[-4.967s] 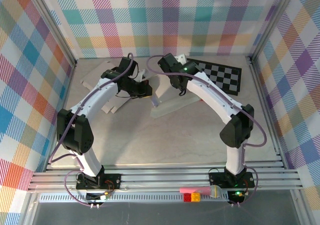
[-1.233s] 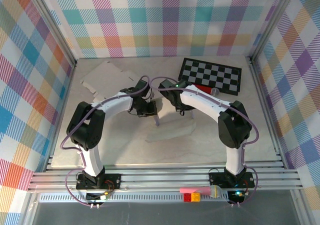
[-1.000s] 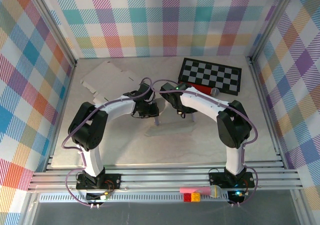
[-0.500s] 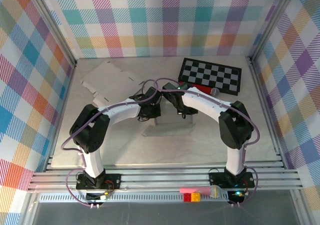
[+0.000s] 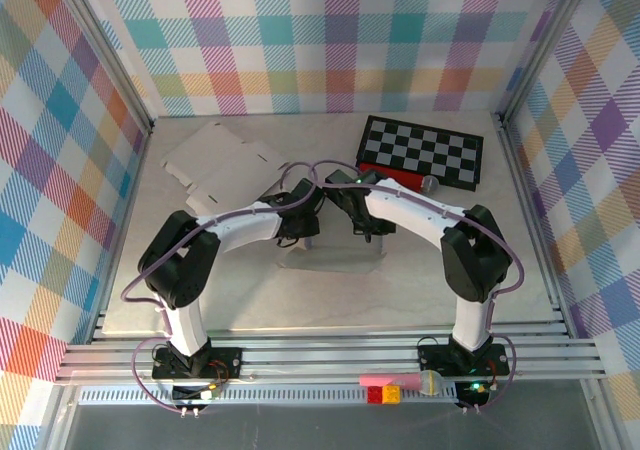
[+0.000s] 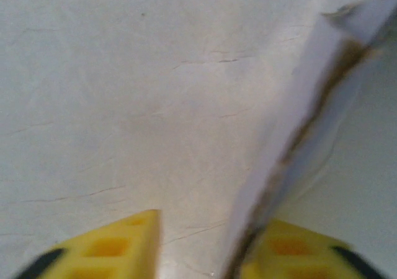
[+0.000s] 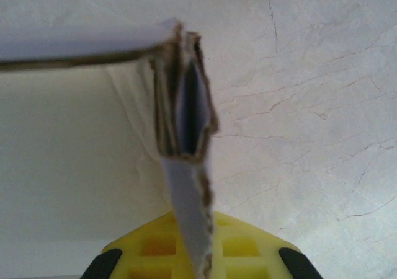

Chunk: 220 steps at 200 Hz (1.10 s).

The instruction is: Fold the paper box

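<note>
The paper box (image 5: pixel 343 261) is a pale, partly folded cardboard piece in the middle of the table. My left gripper (image 5: pixel 306 234) is at its left end and my right gripper (image 5: pixel 366 232) at its right end. In the left wrist view the left gripper (image 6: pixel 208 232) is open. A raised wall of the box (image 6: pixel 298 130) runs between its yellow fingers (image 6: pixel 115 248), close against the right one. In the right wrist view the right gripper (image 7: pixel 192 245) is shut on a thin flap of the box (image 7: pixel 189 195), below a folded layered corner (image 7: pixel 186 105).
A second flat cardboard blank (image 5: pixel 215 158) lies at the back left. A black-and-white checkerboard (image 5: pixel 422 152) lies at the back right, with a red, grey-tipped object (image 5: pixel 407 179) at its near edge. Plaid walls enclose the table on three sides.
The left gripper's jaws have gone from shut on the box wall to open. Both arms and the box have shifted toward the near side and the box lies lower.
</note>
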{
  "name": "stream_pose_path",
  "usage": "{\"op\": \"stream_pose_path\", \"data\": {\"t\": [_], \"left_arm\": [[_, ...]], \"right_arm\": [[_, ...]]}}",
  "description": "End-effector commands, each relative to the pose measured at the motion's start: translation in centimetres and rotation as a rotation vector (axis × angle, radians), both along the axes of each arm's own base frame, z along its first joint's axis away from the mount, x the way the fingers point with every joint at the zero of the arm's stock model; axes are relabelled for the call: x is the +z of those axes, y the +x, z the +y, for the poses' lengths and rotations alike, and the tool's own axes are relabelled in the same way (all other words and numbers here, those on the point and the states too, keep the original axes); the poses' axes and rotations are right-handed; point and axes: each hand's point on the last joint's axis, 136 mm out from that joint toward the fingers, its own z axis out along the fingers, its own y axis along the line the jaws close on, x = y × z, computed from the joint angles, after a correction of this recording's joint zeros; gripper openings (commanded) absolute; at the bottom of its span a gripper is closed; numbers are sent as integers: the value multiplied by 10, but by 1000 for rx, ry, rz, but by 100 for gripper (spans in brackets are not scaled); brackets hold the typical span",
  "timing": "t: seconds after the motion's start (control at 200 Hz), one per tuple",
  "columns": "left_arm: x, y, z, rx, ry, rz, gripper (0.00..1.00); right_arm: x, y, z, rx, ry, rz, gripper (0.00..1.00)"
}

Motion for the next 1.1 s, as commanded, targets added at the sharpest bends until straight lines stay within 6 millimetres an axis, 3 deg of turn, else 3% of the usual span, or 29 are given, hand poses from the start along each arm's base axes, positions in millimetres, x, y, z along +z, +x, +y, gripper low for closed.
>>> {"op": "stream_pose_path", "data": {"t": [0.0, 0.165, 0.34, 0.515, 0.65, 0.825, 0.94, 1.03, 1.095], "left_arm": [[31, -28, -23, -136, 12, -90, 45], [65, -44, -40, -276, -134, -124, 50], [79, -56, -44, -331, -232, -99, 52], [89, -47, -22, -250, -233, -109, 52], [116, -36, -7, -195, -247, -155, 50], [149, -22, 15, -113, -287, -203, 50], [157, -18, 36, -36, -310, -194, 50], [155, -20, 51, 20, -326, -169, 49], [150, -24, 59, 37, -328, -137, 48]], "right_arm": [[-5, 14, -4, -9, -48, -43, 0], [-7, 17, -5, -19, -63, -37, 0], [-14, 19, -8, -45, -77, -9, 0], [-21, 18, -11, -80, -67, 20, 0], [-33, 9, -22, -169, -69, 87, 0], [-39, -14, -45, -432, -72, 184, 0], [-24, -34, -57, -680, -159, 232, 0], [-14, -45, -53, -843, -203, 297, 0], [-24, -52, -40, -933, -135, 366, 0]]}}
